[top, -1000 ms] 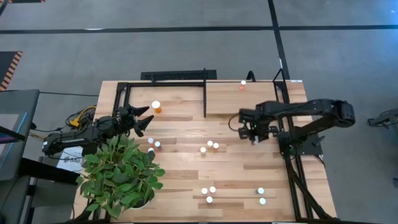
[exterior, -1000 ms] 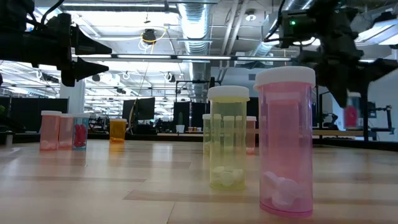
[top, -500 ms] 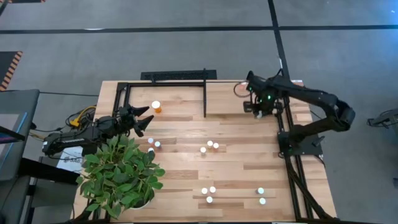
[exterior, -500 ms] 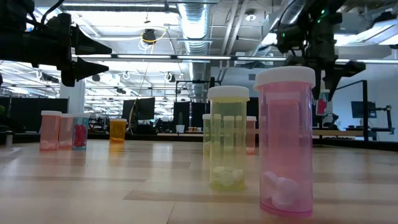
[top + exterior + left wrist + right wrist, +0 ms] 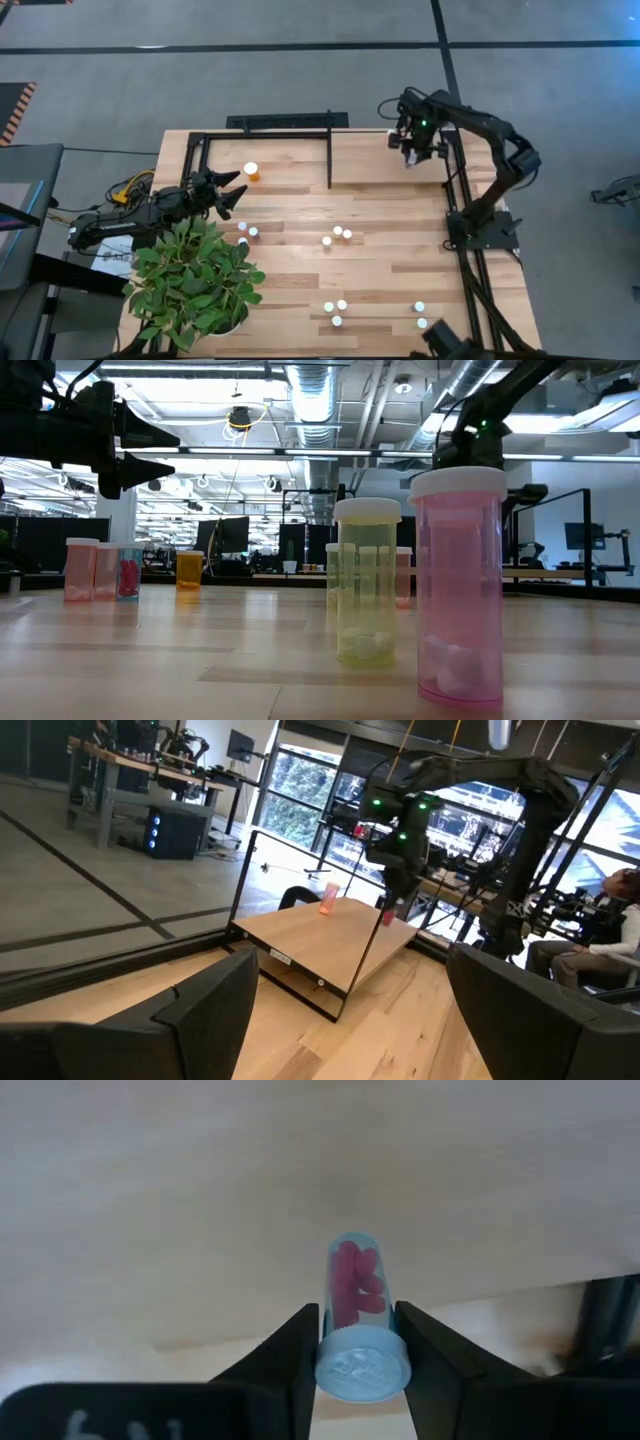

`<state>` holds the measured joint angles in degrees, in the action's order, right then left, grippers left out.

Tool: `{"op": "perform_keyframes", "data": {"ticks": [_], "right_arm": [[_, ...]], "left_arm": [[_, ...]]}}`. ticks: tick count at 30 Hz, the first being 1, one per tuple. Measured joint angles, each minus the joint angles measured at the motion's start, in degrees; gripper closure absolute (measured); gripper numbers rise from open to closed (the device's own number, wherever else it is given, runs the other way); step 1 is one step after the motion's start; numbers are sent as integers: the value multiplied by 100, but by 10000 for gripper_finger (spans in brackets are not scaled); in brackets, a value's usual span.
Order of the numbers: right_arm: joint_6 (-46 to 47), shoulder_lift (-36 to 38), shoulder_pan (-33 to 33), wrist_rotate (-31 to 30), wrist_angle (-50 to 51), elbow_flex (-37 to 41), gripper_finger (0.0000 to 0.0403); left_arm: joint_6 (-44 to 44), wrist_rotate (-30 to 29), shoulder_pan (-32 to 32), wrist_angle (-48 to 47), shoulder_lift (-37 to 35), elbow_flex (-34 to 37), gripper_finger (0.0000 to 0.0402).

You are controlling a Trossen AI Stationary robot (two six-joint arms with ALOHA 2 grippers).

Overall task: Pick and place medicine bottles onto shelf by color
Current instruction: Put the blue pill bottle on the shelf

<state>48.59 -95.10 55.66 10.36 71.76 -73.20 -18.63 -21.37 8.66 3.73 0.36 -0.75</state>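
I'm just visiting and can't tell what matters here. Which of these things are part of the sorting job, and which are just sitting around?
Part of the job:
- blue vial, held by the right gripper over the shelf
- orange bottle on the shelf
- white-capped vials on the table

Just lying about:
- potted plant
- left gripper, waiting by the plant

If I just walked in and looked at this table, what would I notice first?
Probably the right claw, up over the far right part of the pale shelf, pinching a little bottle of red pills by its cap. Next, the big leafy green plant at the table's near left corner, with the left claw waiting open just beyond it. Tiny white-capped bottles are dotted over the striped table.
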Motion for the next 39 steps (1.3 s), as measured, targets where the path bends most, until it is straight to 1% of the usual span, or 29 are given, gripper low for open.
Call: {"op": "perform_keyframes", "data": {"ticks": [6,14,18,26,34,39], "right_arm": [[1039,-267,270,73,-12,-229,260],[2337,-222,630,88,-434,-261,257],[2490,-222,816,-10,-559,-261,257],[2520,-222,1051,18,-656,-261,255],[3351,-222,1118,23,-1209,-261,253],[3831,-276,1172,-10,-1235,-261,248]], "left_arm": [[0,0,0,0,0,1,90],[0,0,0,0,0,2,90],[0,0,-1,0,0,0,90],[0,0,-1,1,0,2,90],[0,0,-1,0,-2,0,90],[0,0,1,0,-1,0,90]]}}
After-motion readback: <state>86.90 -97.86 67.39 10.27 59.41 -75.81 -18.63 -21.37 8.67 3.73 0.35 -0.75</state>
